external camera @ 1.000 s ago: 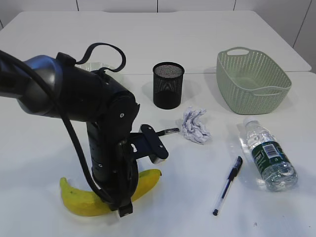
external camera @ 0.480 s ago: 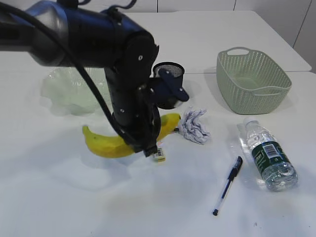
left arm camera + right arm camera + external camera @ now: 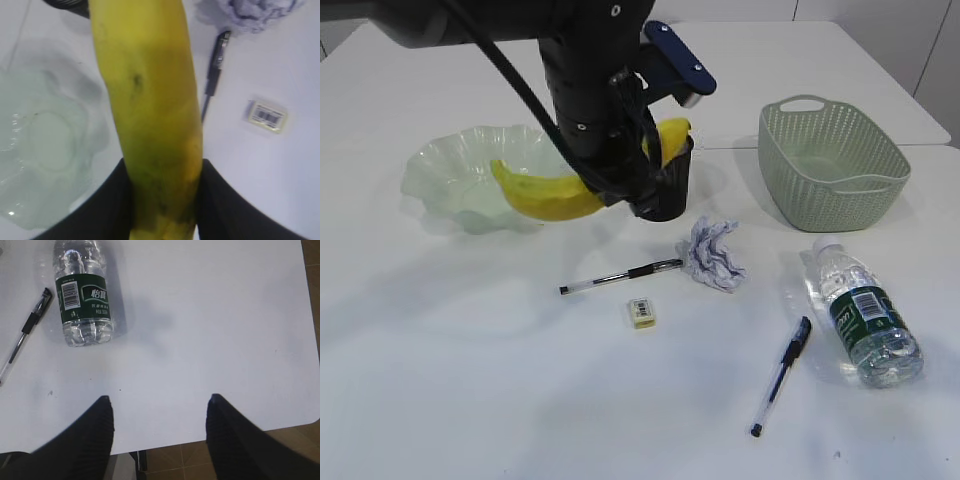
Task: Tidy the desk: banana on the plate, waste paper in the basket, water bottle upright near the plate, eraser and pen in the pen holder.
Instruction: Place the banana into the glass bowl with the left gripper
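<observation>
My left gripper (image 3: 162, 170) is shut on the yellow banana (image 3: 545, 195), holding it in the air over the right rim of the clear glass plate (image 3: 445, 175). The black mesh pen holder (image 3: 672, 195) stands just behind, half hidden by the arm. On the table lie crumpled waste paper (image 3: 713, 255), a pen (image 3: 620, 277), a small eraser (image 3: 641, 313), a second pen (image 3: 782, 372) and the water bottle (image 3: 865, 318) on its side. The green basket (image 3: 830, 160) sits at the back right. My right gripper (image 3: 160, 405) is open and empty near the table's front edge, below the bottle (image 3: 82, 290).
The left arm's bulk (image 3: 590, 90) hangs over the area between plate and pen holder. In the right wrist view the table edge (image 3: 200, 442) runs close under the fingers, with brown floor beyond.
The left arm has lifted the banana off the front of the table and carried it back towards the plate. A pen and the eraser, hidden by the arm at first, now show.
</observation>
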